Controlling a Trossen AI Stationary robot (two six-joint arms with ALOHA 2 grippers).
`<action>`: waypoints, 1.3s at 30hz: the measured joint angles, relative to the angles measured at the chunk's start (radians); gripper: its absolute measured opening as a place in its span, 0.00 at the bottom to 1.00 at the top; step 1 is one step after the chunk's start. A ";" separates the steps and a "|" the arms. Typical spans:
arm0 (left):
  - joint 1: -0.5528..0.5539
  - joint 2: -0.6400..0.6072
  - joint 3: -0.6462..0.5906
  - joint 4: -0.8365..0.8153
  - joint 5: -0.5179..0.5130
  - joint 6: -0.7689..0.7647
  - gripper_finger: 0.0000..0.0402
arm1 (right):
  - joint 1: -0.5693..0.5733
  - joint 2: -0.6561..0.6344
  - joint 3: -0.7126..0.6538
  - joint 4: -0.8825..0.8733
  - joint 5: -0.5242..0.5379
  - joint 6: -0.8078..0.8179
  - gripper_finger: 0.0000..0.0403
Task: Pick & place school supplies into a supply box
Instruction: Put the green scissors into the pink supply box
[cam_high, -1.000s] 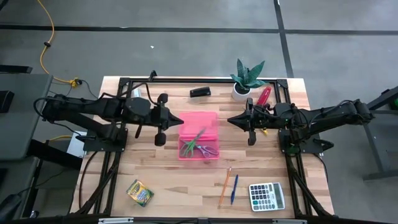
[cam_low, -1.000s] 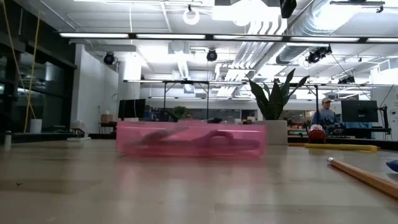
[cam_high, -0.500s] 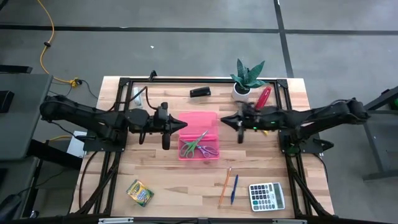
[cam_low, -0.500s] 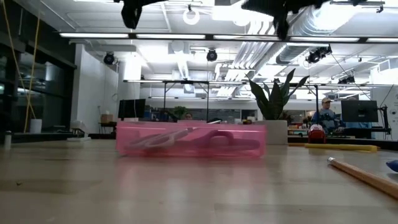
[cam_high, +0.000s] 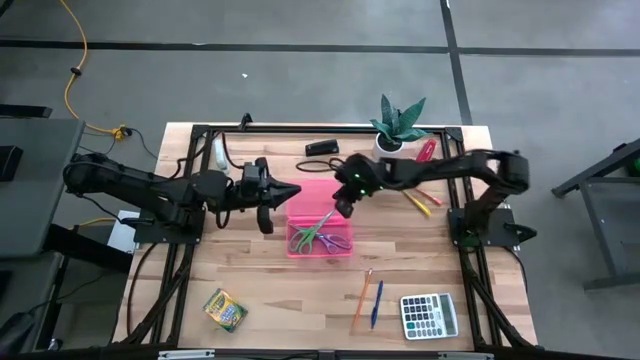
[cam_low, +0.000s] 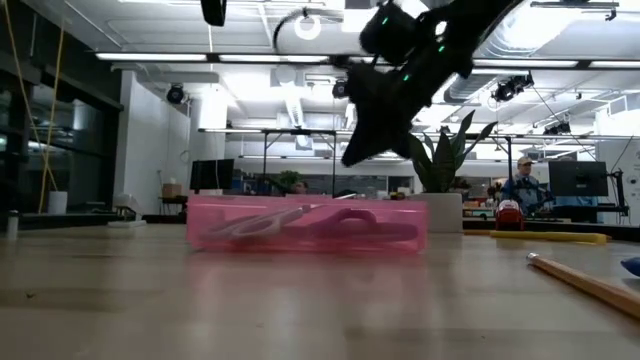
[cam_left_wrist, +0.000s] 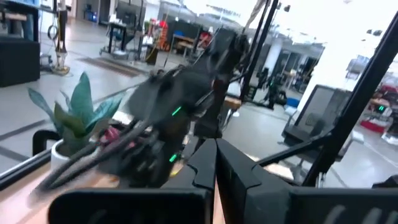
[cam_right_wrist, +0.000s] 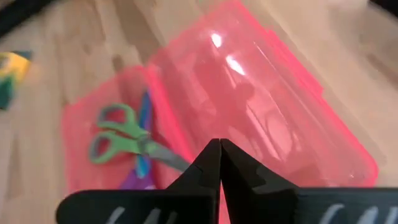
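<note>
The pink supply box (cam_high: 320, 216) lies open in the table's middle, lid (cam_right_wrist: 267, 118) toward the far side. Green-handled scissors (cam_high: 311, 229) and pink/purple-handled scissors (cam_high: 336, 241) lie in its tray; the right wrist view shows the green-handled scissors (cam_right_wrist: 124, 140) too. My right gripper (cam_high: 343, 206) is shut, tipped down, hovering over the lid's right part; in the low view my right gripper (cam_low: 352, 157) stands clear above the box (cam_low: 308, 222). My left gripper (cam_high: 291, 193) is shut, level, just left of the box. The orange pencil (cam_high: 362, 299) and blue pen (cam_high: 376, 303) lie near the front; a yellow marker (cam_high: 418, 203) lies to the right.
A grey calculator (cam_high: 429, 315) sits at the near right and a crayon box (cam_high: 226, 310) at the near left. A potted plant (cam_high: 400, 125), a black stapler (cam_high: 322, 148) and a red item (cam_high: 425, 152) stand along the far edge. Bare wood lies between box and pencil.
My right gripper has swung toward the table's left, from right of the box to over its lid, and has come down and tipped its fingers downward. The box has stayed in place, but the green-handled scissors have shifted a little in the tray.
</note>
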 joint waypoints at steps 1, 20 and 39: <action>0.000 0.000 0.001 0.001 0.000 0.000 0.00 | -0.010 0.027 0.017 -0.006 -0.013 -0.008 0.00; 0.000 0.000 0.001 0.002 -0.024 0.019 0.00 | 0.004 0.169 0.094 -0.166 -0.153 0.006 0.00; 0.001 -0.003 0.001 0.000 -0.061 0.073 0.00 | 0.136 0.077 0.092 -0.223 -0.050 -0.063 0.00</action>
